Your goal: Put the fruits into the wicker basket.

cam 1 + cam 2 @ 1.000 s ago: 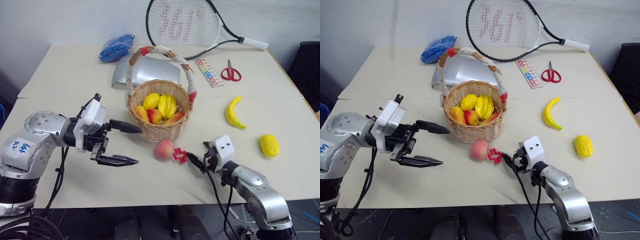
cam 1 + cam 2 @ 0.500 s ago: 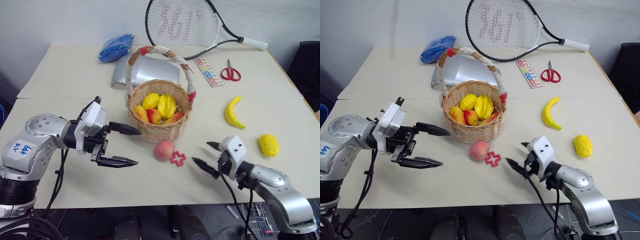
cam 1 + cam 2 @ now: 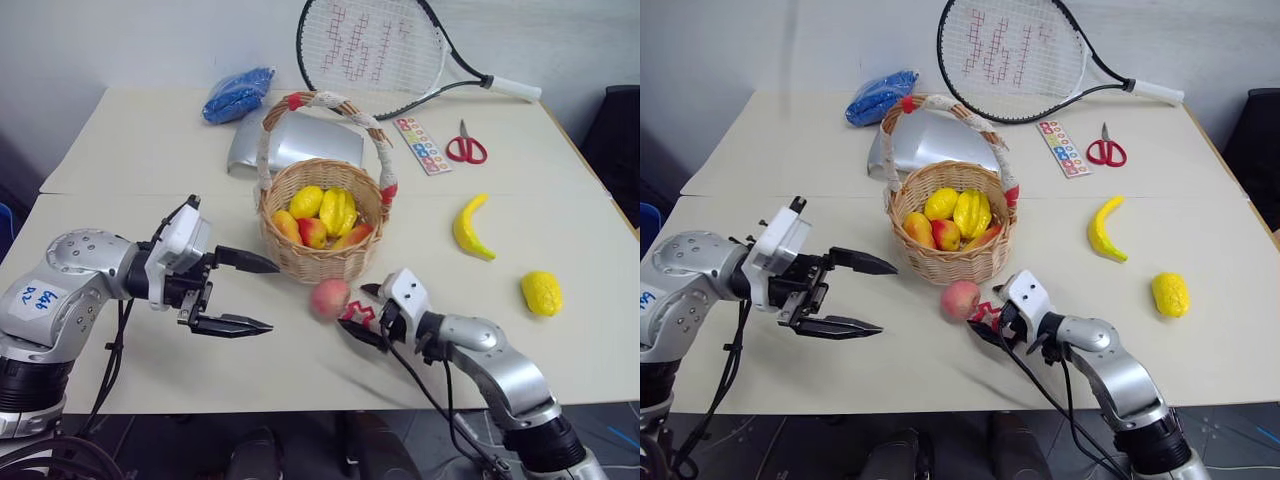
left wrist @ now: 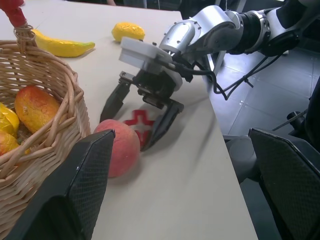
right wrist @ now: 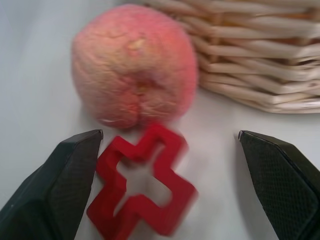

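the right gripper [image 3: 360,312] is wide open around the red cross [image 3: 357,316] beside the peach [image 3: 329,298], low in the middle, just under the wicker basket [image 3: 322,262], and the left gripper [image 3: 250,294] is open too.

Red cross [image 5: 145,185] motion-blurred.

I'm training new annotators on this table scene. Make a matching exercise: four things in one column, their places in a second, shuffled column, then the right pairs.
Things:
1. peach
2. red cross piece
3. banana
4. scissors

Places:
A. at the table's far side, beside the strip of coloured dots
B. between the open fingers of the right gripper
C. on the table just in front of the basket
D. lying between the basket and the lemon

Pairs: 1-C, 2-B, 3-D, 4-A
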Tool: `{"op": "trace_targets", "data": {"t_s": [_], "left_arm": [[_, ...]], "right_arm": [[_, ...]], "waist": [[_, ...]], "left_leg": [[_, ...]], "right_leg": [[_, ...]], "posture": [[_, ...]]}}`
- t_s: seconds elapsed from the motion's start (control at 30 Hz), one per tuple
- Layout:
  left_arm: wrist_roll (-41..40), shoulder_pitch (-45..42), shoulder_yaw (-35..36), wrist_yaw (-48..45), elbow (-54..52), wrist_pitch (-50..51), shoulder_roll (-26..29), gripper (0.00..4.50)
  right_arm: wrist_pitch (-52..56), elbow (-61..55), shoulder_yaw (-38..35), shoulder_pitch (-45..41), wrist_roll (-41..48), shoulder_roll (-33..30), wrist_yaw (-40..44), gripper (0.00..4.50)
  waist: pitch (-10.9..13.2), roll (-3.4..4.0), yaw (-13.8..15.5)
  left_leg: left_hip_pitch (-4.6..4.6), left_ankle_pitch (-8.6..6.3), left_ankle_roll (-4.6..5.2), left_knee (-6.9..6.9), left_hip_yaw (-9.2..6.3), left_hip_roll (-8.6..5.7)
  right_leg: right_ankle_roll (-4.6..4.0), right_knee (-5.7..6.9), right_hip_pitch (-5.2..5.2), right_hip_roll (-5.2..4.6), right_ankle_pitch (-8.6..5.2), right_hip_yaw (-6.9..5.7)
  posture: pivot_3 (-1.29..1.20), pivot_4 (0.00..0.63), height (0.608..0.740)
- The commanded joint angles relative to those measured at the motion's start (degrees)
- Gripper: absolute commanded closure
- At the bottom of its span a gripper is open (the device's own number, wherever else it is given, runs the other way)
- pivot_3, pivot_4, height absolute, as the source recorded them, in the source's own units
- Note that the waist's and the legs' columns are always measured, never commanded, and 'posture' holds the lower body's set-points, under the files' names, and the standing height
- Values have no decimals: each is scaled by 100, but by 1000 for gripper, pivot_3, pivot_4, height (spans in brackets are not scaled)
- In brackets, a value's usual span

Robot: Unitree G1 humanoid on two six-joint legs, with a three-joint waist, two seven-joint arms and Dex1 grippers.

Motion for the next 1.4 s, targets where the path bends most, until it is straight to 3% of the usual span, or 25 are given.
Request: {"op": "trace_targets", "data": {"t_s": [0.03, 0.23, 0.33, 0.47, 0.67, 0.8, 0.97, 1.13, 1.27, 1.4], "left_arm": [[-55, -14, 213, 10, -114, -45, 102, 0], [-32, -45, 188, 22, -97, -73, 90, 0], [0, -90, 142, 33, -74, -108, 58, 0], [26, -150, 108, 21, -19, -136, 51, 0], [-11, -236, 118, 34, 4, -94, 46, 0], [-193, -281, 100, 81, -113, 66, -36, 0], [-511, -430, 69, 231, -233, 264, -376, 0], [-568, -479, 6, 343, -191, 291, -638, 0], [-300, -261, -133, 301, -194, 74, -664, 0], [-203, -192, -166, 521, -224, -24, -809, 0]], "right_arm": [[65, -125, -23, 223, 56, -179, 179, 13], [182, -260, -204, 311, 139, -226, 152, 13], [43, -108, -202, 277, 174, -87, 132, 590], [-175, 107, -177, 212, 51, 119, -12, 1872], [-186, -176, -397, 404, 149, 24, 29, 1939], [254, -936, -1246, 636, 760, -242, 33, 1939], [1209, -1733, -3455, 1133, 1914, -836, -109, 1939], [2004, -601, -5657, 1146, 2326, -1792, -226, 1939], [1803, 427, -5911, 1159, 1810, -1962, -624, 1939], [1278, 1210, -5396, 1116, 1141, -1710, -1152, 1939]], "waist": [[-1, -1, 8], [-3, -5, 6], [-3, -5, 6], [-4, -6, -7], [-4, -6, -6], [-3, -6, 19], [-2, -3, 96], [-1, -2, 133], [-3, -5, 118], [-3, -3, 90]], "left_leg": [[0, 0, 0, 0, 0, 0], [0, 0, 0, 0, -1, 1], [0, 0, 0, 1, -1, 0], [1, 0, 0, 1, -1, -1], [1, 0, -1, 0, 0, 0], [-5, 0, 0, 1, -3, 3], [-10, -1, 7, 17, -4, 2], [-4, -3, 10, 23, -3, -8], [0, -3, 10, 18, -4, -10], [1, -1, 6, 12, -1, -9]], "right_leg": [[0, 0, 1, 0, 0, 0], [0, 1, 1, 0, 0, -1], [0, 2, 1, 1, 0, -1], [0, 1, 0, 3, 0, -1], [0, 4, 0, 3, 0, 0], [0, 2, -2, -3, 0, -2], [6, 2, 2, -3, 3, -3], [8, 1, 11, 0, 4, 2], [6, -4, 13, 7, 4, 5], [6, -4, 12, 7, 4, 10]], "posture": [[0, 150, 740], [0, 150, 740], [0, 150, 740], [0, 150, 740], [0, 150, 740], [0, 150, 740], [0, 150, 740], [0, 150, 740], [0, 150, 740], [0, 150, 740]]}}
